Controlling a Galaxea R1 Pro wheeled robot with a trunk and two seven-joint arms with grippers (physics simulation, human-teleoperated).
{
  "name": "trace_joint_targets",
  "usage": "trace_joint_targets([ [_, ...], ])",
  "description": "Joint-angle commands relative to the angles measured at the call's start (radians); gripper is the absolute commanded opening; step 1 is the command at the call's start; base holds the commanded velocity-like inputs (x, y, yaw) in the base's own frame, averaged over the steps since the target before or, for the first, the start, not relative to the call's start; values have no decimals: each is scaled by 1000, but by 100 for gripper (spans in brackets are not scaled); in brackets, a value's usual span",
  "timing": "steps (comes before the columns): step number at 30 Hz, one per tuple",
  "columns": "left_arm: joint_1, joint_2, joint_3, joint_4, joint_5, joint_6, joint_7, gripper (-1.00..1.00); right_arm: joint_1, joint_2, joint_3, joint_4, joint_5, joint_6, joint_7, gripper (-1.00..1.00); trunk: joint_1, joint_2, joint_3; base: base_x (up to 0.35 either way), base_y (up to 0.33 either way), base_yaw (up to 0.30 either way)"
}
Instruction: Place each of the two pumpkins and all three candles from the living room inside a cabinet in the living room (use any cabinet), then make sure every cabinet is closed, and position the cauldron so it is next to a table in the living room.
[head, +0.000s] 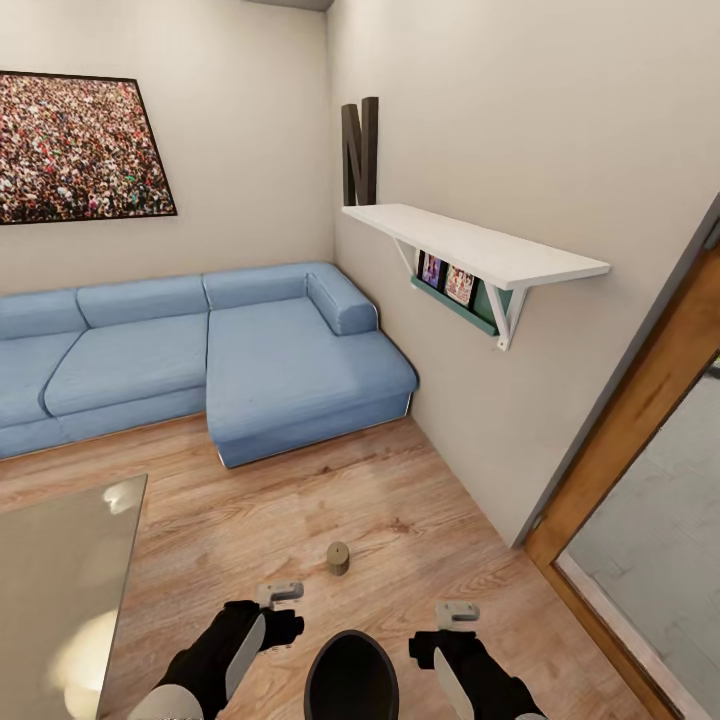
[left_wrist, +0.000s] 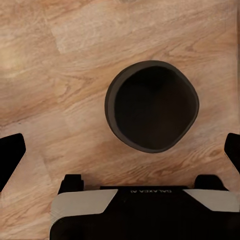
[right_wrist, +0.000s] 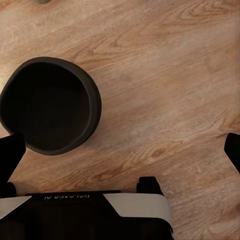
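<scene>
Head view puts your cauldron (head: 351, 676) on the wooden floor (head: 420, 520) between both grippers, a candle (head: 338, 558) standing just beyond it. Your left gripper (left_wrist: 120, 150) and right gripper (right_wrist: 120, 150) hover spread wide, holding nothing, near the table (head: 60, 570).

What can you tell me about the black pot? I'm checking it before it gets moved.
The pot is small, squat and matte black, with a rounded body and a wide open mouth; its inside looks dark and empty. It stands upright on the wooden floor between the robot's two arms, with nothing gripping it. A small candle stands apart on the floor beyond it.
</scene>
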Motion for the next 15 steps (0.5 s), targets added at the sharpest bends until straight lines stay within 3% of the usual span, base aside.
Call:
trace_joint_targets([
  [1, -1, 2, -4, -12, 11, 3, 4, 100, -1, 0, 3, -1, -3, 10, -5, 100, 1, -2, -2, 0, 0, 0],
  [9, -2, 11, -17, -49, 13, 1, -30, 100, -74, 2, 8, -4, -16, 109, -6, 100, 1, -2, -2, 0, 0, 0],
  [15, -2, 9, -20, -47, 15, 4, -35, 100, -96, 3, 9, -9, -92, 142, -5, 100, 1, -2, -2, 0, 0, 0],
])
